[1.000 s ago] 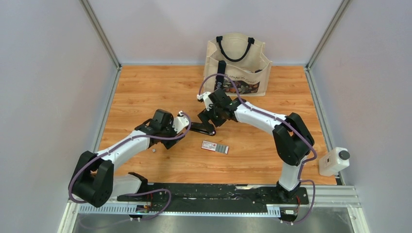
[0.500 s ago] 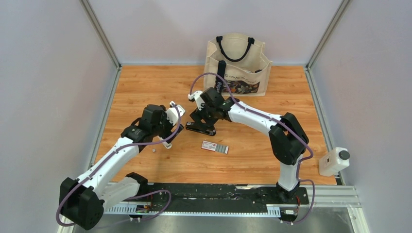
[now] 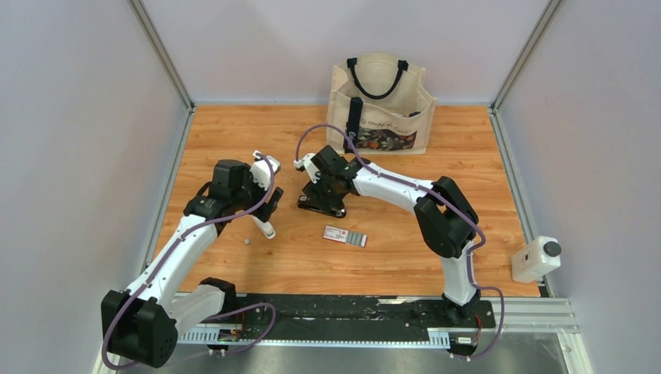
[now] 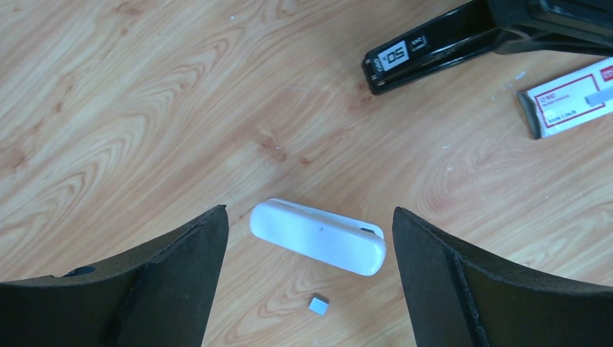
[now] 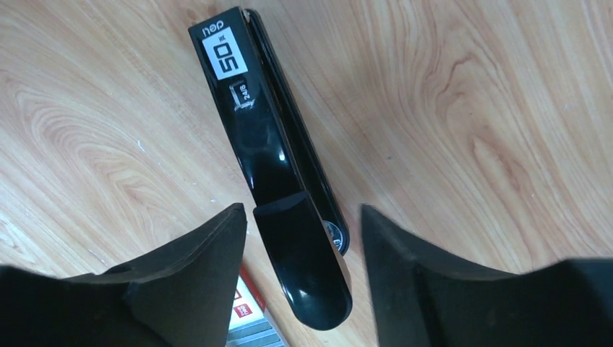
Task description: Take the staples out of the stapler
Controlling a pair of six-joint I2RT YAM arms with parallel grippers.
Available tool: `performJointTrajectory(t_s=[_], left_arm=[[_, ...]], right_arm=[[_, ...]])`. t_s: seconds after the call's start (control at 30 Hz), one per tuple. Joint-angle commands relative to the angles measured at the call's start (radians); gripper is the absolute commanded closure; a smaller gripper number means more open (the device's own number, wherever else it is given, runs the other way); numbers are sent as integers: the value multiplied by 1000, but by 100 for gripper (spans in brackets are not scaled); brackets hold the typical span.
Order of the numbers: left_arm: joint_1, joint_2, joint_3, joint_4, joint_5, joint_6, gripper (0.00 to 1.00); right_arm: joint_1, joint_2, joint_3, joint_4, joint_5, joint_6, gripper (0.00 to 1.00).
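The black stapler lies on the wooden table, its "50" label facing up. My right gripper straddles the stapler's rear end. Its jaws are open: the left finger is almost against the body and a gap remains on the right. My left gripper hovers wide open and empty to the stapler's left, above a white oblong piece. A tiny silvery-grey block of staples lies beside that piece. In the top view the staples lie just left of the white piece.
A flat red-white-grey staple box lies just in front of the stapler and beside my right gripper's left finger. A canvas tote bag stands at the back wall. A white jug sits off the table's right edge.
My left arm has risen, and its jaws have opened wider. My right gripper has shifted left over the stapler, and its jaws have narrowed.
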Motion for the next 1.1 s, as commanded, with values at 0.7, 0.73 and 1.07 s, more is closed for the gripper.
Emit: performJointTrajectory(t_s=[0.7, 0.73, 1.07], left_arm=[[1, 19, 45, -5, 108, 12, 13], [1, 18, 35, -2, 112, 13, 13], [1, 19, 11, 27, 129, 25, 14]], right_arm=[[7, 42, 89, -90, -5, -2, 57], [7, 40, 92, -84, -9, 4, 64], [41, 2, 120, 84, 30, 220, 100]])
